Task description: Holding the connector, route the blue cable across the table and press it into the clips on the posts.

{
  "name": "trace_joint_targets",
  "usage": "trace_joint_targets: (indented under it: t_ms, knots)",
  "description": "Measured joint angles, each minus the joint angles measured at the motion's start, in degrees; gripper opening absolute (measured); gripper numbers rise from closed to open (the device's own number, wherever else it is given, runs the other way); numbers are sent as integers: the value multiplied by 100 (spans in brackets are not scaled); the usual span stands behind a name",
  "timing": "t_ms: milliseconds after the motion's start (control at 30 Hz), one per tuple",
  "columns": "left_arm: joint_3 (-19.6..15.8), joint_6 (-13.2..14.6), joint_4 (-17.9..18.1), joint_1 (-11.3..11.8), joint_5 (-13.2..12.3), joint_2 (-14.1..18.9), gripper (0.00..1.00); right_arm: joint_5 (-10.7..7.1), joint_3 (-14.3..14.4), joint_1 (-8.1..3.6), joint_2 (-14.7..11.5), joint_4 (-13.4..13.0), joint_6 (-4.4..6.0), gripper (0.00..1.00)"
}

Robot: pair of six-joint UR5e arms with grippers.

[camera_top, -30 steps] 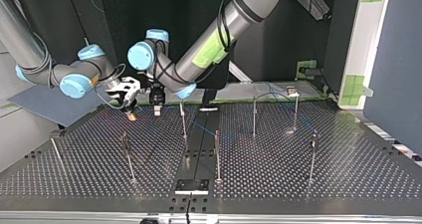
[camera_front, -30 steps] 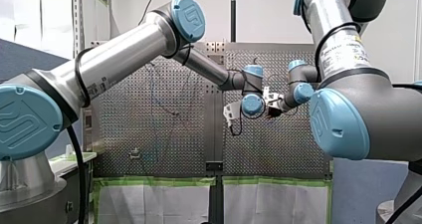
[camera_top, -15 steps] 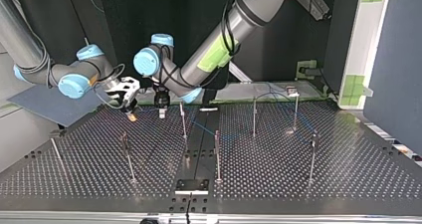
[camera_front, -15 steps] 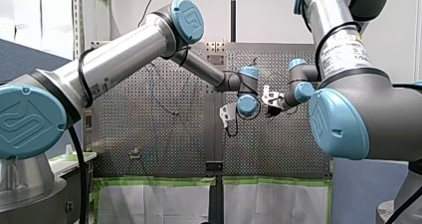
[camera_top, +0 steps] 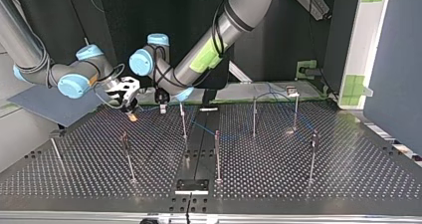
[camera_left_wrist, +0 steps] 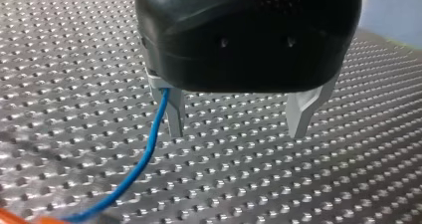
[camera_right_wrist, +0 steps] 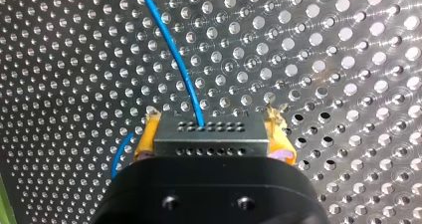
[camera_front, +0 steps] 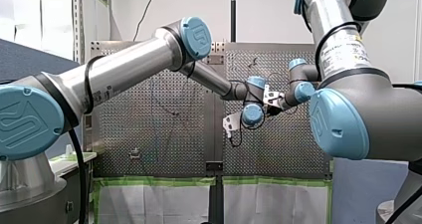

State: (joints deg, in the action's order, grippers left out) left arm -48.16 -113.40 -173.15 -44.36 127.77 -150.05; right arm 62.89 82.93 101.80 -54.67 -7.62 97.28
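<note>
In the right wrist view my right gripper (camera_right_wrist: 212, 137) is shut on the grey connector (camera_right_wrist: 211, 129), with a yellow pad on each side of it. The blue cable (camera_right_wrist: 176, 59) leaves the connector and runs ahead over the perforated table. In the left wrist view my left gripper (camera_left_wrist: 238, 122) is open with nothing between its metal fingers (camera_left_wrist: 174, 114). The cable (camera_left_wrist: 149, 144) passes just outside one finger. At the top view's back left, both grippers hang low over the table, my left gripper (camera_top: 162, 108) close beside my right gripper (camera_top: 130, 113). The cable (camera_top: 201, 128) trails off toward the view's right.
Several thin posts stand on the table (camera_top: 298, 184). One post (camera_top: 182, 119) is just beside my left gripper, others (camera_top: 217, 154) (camera_top: 254, 117) (camera_top: 312, 157) stand further to the top view's right, and one (camera_top: 128, 157) is nearer the camera. A small bracket (camera_top: 192, 185) sits at the near edge.
My left arm has shifted a little: in the front view its wrist dipped lower and edged toward my right gripper. The right arm and the connector have stayed put.
</note>
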Motion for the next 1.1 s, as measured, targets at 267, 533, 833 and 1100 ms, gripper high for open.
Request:
trace_joint_targets:
  t_ms: [267,533,833,1100]
  knots:
    - [222,-37,-6,-31,192,-24,100,-3,-1,2,-2,-1,3,0]
    - [110,67,29,-34,253,-27,42,-7,-1,2,-2,2,2,0]
    - [132,82,126,-35,216,-22,0,-23,-6,4,-14,8,-12,0]
    - [253,0,-10,-52,300,-5,0,-46,-64,-2,-174,30,25,0]
